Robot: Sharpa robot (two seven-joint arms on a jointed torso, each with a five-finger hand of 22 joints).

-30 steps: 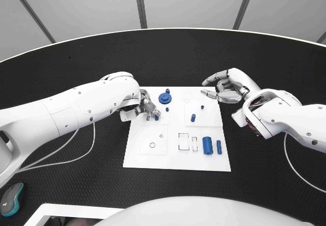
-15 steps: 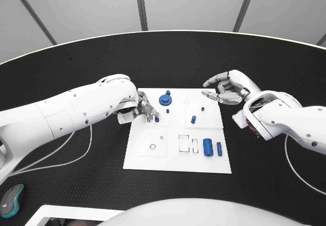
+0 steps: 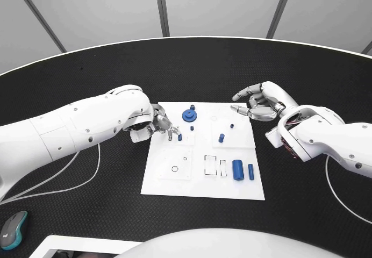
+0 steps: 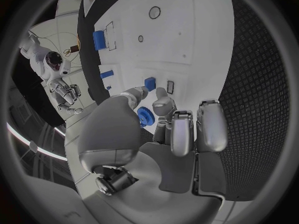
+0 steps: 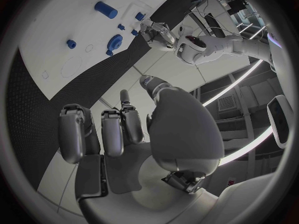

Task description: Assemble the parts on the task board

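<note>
— Since 1 second ago, what is changing?
— Only the left arm is drifting slightly. Between frames, the left hand (image 3: 161,124) is easing a little away from the small blue peg (image 3: 180,137) at the board's left edge, and the right hand (image 3: 259,102) is holding still.

— Where is the left hand sitting now?
— It is hovering at the left edge of the task board (image 3: 203,185), fingers (image 4: 182,134) curling down side by side, thumb apart from them. I am not seeing anything pinched between them.

— And the parts relative to those fingers?
— The small blue peg is standing just beside the fingertips, apart from them. The blue gear (image 3: 187,113) is lying just past the fingertips toward the far edge; in the left wrist view it (image 4: 145,117) is peeking out between thumb and fingers, whether touching I cannot tell.

— The right hand?
— It is hanging at the board's far right corner, fingers (image 5: 112,132) loosely curled and slightly apart, holding nothing.

— What else is on the board?
— A short blue pin (image 3: 221,137) is standing near the middle, a tiny blue stud (image 3: 231,127) is sitting just beyond it, and 2 blue cylinders, one thick (image 3: 237,169) and one thin (image 3: 250,171), are lying side by side near the right edge, well apart from both hands.
</note>
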